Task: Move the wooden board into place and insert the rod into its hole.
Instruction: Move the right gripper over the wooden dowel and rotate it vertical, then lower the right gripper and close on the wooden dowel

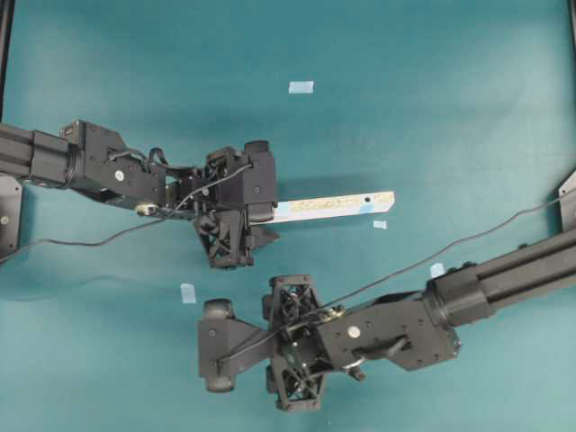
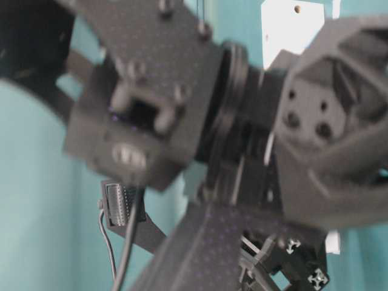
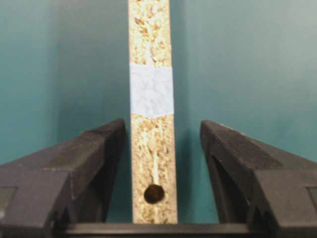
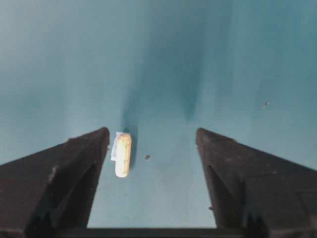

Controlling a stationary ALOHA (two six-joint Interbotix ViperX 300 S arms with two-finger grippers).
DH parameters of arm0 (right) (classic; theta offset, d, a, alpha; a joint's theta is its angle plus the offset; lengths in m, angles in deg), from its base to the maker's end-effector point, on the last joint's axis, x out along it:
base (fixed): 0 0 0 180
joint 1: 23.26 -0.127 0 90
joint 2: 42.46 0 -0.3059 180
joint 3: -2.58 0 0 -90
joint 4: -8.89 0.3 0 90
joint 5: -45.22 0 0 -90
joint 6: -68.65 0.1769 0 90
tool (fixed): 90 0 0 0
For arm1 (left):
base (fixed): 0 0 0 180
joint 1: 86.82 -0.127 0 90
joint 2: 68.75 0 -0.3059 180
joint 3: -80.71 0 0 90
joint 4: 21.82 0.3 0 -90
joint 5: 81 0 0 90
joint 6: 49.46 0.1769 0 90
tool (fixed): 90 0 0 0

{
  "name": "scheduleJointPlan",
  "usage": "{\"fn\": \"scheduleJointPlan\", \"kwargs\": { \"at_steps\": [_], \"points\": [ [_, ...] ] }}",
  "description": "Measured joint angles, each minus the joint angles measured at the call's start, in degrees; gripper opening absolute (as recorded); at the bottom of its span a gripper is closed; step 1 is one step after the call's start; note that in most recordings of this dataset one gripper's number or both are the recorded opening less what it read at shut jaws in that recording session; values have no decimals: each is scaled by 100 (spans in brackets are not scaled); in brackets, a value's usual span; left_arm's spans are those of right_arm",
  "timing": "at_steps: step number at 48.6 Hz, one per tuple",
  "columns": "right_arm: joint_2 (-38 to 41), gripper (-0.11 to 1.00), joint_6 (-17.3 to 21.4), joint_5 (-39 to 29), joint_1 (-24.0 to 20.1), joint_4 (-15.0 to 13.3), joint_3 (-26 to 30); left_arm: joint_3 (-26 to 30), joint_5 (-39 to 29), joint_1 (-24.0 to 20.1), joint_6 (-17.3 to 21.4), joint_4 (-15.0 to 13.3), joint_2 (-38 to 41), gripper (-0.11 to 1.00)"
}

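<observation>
The wooden board [image 1: 333, 205] lies on its edge on the teal table, speckled chipboard side up. My left gripper [image 1: 265, 212] is open and straddles the board's left end. In the left wrist view the board [image 3: 152, 49] runs between the fingers [image 3: 94, 153] with teal showing on both sides. The hole [image 3: 154, 193] sits near the jaws, below a light blue patch [image 3: 151, 90]. My right gripper [image 4: 152, 133] is open, low over the table. The rod [image 4: 123, 154] lies flat between its fingers, close to the left one. In the overhead view the rod is hidden under the right gripper [image 1: 212, 346].
Small pale blue tape squares lie on the table [image 1: 468, 108]: one at the back [image 1: 301, 87], one by the board's right end [image 1: 380, 224], one at the right arm [image 1: 437, 269], one at front left [image 1: 188, 292]. The table-level view is filled by blurred arm parts [image 2: 182, 121].
</observation>
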Motion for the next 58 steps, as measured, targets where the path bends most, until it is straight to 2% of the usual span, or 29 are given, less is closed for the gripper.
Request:
{"fn": "scheduleJointPlan", "kwargs": {
  "at_steps": [6, 20, 39, 45, 53, 58],
  "points": [
    [79, 68, 0, -185, 0, 97, 167, 0, 0, 9, 0, 0, 0, 61],
    [193, 68, 9, -281, 0, 457, 272, 0, 9, 0, 0, 0, 0, 61],
    [237, 66, 18, -334, 9, 475, 281, 0, 9, 0, 0, 0, 0, 61],
    [237, 61, 35, -334, 0, 475, 281, 0, 18, 9, 0, 0, 9, 61],
    [237, 46, 62, -325, 9, 466, 281, 0, 18, 9, 0, 0, 9, 61],
    [246, 46, 62, -290, 0, 466, 281, 0, 18, 9, 0, 0, 9, 61]
  ]
}}
